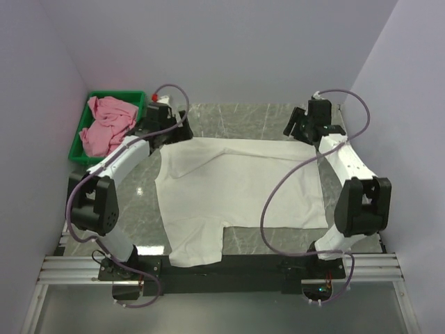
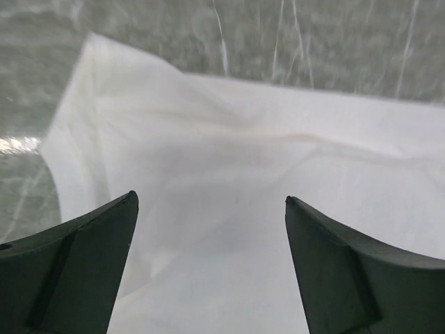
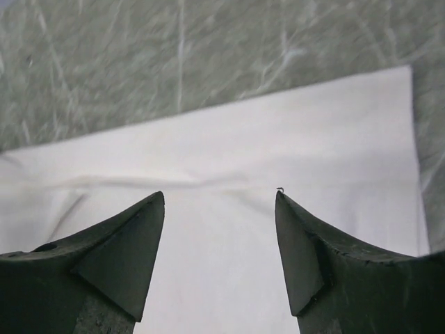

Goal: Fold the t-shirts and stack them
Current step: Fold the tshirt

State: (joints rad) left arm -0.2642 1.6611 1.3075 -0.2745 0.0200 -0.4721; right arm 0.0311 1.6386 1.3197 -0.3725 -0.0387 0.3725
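The white shirt point(image 1: 240, 188) lies spread across the middle of the grey marble table point(image 1: 257, 118), with one sleeve reaching toward the lower edge of the top view. The pink shirt point(image 1: 106, 125) sits crumpled in a green tray point(image 1: 118, 95) at the upper left, well apart from the white one.

The left claw point(image 1: 174, 131) hangs over the white shirt's upper left corner. Its wrist view shows both fingers spread wide, with rumpled cloth filling the frame below them.

The right claw point(image 1: 293, 130) hangs by the shirt's upper right corner. In its wrist view its fingers are also apart, and the shirt's straight edge and corner run across the upper right of the frame.
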